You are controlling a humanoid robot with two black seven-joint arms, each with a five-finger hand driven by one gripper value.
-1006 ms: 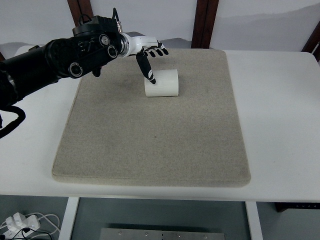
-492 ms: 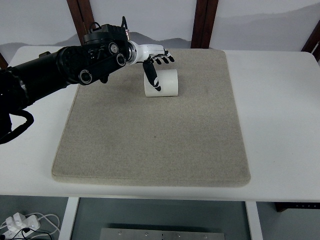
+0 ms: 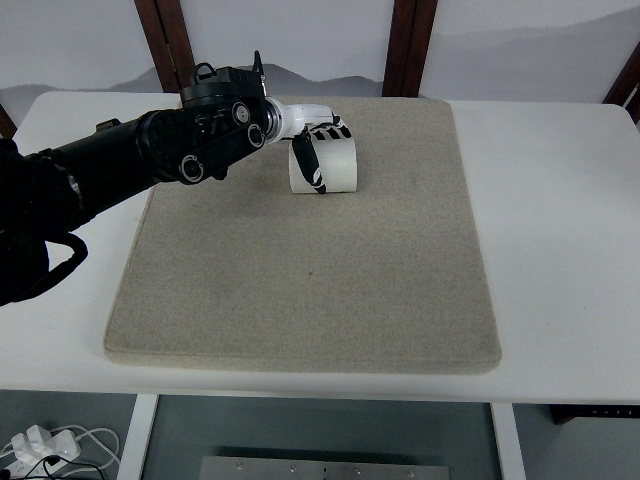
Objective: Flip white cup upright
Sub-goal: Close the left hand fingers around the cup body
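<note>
Left robot hand (image 3: 318,150), fingers wrapped round white cup (image 3: 328,167) w/ thumb across its front, cup lying sideways at mat (image 3: 300,300) far edge, long axis left-right.

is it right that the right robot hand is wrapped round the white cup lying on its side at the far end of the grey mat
Not quite: it is the left robot hand, not the right. The top view shows its arm coming in from the picture's left edge, and no right arm is in view. The rest holds: the fingers curl round the white cup, which lies on its side near the far end of the grey mat.
</note>
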